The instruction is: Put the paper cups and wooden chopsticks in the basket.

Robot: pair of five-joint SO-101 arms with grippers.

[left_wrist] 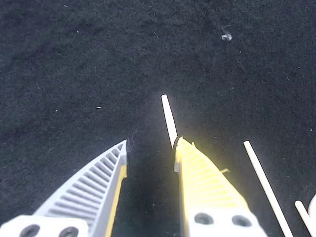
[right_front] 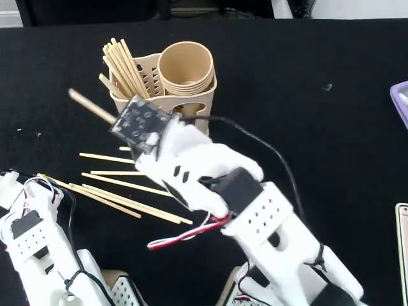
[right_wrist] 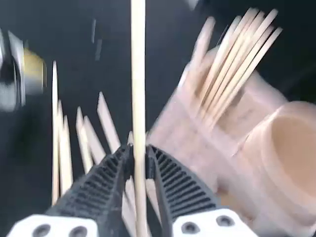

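A beige basket (right_front: 185, 102) at the back of the black table holds stacked paper cups (right_front: 185, 65) and a bundle of wooden chopsticks (right_front: 124, 67). The right gripper (right_wrist: 139, 153) is shut on one chopstick (right_wrist: 138, 74), held in the air just in front of the basket; its free end (right_front: 89, 105) sticks out to the left. Several more chopsticks (right_front: 127, 197) lie loose on the table in front. My left gripper (left_wrist: 150, 150) hangs open just above the table at the front left, with a chopstick end (left_wrist: 169, 118) by one fingertip.
A purple object (right_front: 400, 99) sits at the right edge and a pale card-like thing (right_front: 401, 236) below it. The right arm's cables (right_front: 191, 233) hang over the loose chopsticks.
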